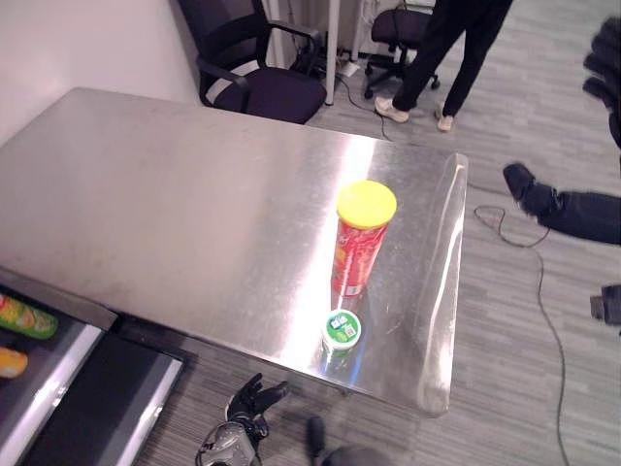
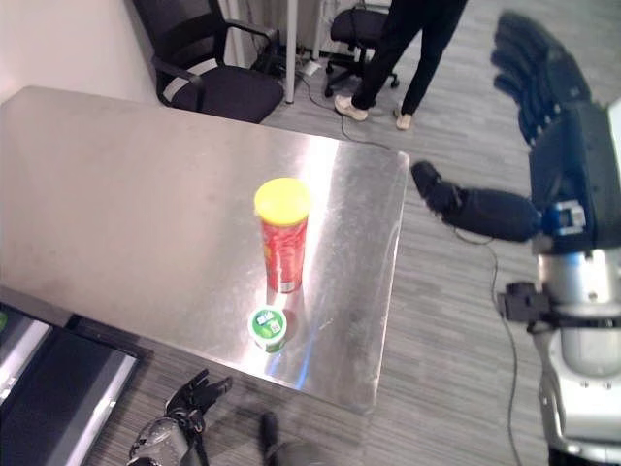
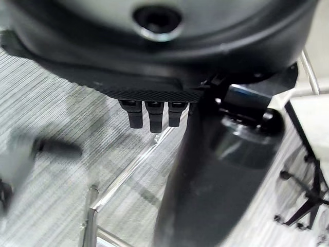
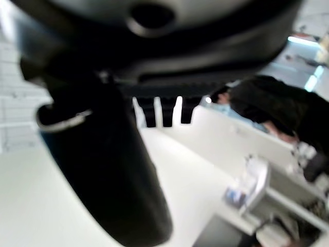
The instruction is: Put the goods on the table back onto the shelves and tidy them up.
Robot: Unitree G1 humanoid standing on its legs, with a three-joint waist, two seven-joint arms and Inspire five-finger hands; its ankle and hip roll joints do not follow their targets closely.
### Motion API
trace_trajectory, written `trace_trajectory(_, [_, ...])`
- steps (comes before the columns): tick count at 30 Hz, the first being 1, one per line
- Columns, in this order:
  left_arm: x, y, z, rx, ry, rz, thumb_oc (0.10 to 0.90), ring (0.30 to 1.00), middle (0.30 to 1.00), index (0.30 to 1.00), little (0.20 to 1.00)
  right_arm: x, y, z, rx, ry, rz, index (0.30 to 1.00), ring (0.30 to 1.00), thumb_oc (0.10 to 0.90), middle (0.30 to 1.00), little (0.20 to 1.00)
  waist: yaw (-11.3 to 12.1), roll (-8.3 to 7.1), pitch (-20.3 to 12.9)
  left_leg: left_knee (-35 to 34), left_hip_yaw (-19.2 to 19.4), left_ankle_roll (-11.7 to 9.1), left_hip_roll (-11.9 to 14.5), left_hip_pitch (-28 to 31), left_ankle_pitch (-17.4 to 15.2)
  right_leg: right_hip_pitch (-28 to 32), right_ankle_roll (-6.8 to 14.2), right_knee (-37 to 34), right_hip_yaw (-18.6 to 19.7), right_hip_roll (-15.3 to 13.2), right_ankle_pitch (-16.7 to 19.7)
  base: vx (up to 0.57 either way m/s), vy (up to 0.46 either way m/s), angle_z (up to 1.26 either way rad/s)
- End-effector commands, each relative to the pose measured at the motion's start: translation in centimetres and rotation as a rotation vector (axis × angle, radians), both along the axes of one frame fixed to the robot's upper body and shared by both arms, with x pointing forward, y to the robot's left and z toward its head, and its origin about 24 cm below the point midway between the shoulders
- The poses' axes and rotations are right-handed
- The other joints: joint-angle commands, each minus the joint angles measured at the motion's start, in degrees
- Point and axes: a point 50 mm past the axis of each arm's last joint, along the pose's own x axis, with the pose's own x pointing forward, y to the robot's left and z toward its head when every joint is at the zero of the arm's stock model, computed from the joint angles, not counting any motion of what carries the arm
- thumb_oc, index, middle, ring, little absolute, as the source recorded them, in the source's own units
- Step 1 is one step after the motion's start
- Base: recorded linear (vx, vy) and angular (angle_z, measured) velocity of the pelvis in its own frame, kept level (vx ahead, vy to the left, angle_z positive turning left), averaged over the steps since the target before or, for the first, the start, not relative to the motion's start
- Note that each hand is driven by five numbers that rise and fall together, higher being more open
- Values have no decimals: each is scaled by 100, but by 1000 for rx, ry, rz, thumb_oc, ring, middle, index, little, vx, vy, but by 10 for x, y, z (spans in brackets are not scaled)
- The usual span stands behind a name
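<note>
A brushed stainless-steel table (image 1: 175, 194) fills most of the head views, and two goods still wait on it near its right-hand edge: a tall red cylindrical snack can with a yellow plastic lid (image 1: 361, 243), standing upright, and just beside it at about six o'clock, close to the table's near edge, a small round tub with a green and white lid (image 1: 342, 330). Standing apart from each other and upright, each looks open to a grasp from the side or from above, so the tidying seems at an early stage. At about eight o'clock from the can, below the table's near corner, a dark shelf with pale rails (image 1: 68, 388) holds green and orange packets (image 1: 24, 320), likely where the goods belong. The robot's right hand (image 2: 558, 107) is raised high at about two o'clock from the can, well apart from it, fingers spread and straight, thumb jutting toward the table, holding nothing. The left hand (image 1: 250, 403) hangs low at six o'clock, under the table's front edge, fingers spread open, holding nothing. A black office chair (image 1: 257, 73) and a person's dark-trousered legs (image 1: 456, 49) stand beyond the table at twelve o'clock.
</note>
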Motion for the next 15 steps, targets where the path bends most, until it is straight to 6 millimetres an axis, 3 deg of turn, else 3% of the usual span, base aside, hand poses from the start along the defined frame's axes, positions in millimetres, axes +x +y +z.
trace_trajectory(1, [1,5,0,36,3,-6,800,900,900,900,900,-30,-7,27,53,-256,-44,900,900,800,900,900,-137,-183,-281,-185,318,445,-634,867,-86,282,880,-528,275,-603,97,65,94,-38])
trace_trajectory(4, [-1,4,0,54,3,-73,800,900,900,900,900,-38,-10,29,80,-287,-33,900,900,800,900,900,-258,-49,-384,-620,459,444,-723,1161,-61,335,964,-752,300,-616,215,114,133,-28])
trace_trajectory(10, [-6,14,-2,51,16,-7,800,900,900,900,900,-43,-15,26,118,-287,-30,900,900,800,900,900,-270,-66,-447,-623,607,523,-844,1274,-265,393,1114,-969,409,-711,440,22,90,-18])
trace_trajectory(15, [3,12,3,93,-44,-138,800,900,900,900,900,-34,-13,18,145,-235,5,900,900,800,900,900,-240,-62,-424,-623,690,714,-1045,1327,-445,294,1293,-951,573,-846,604,-27,143,-10])
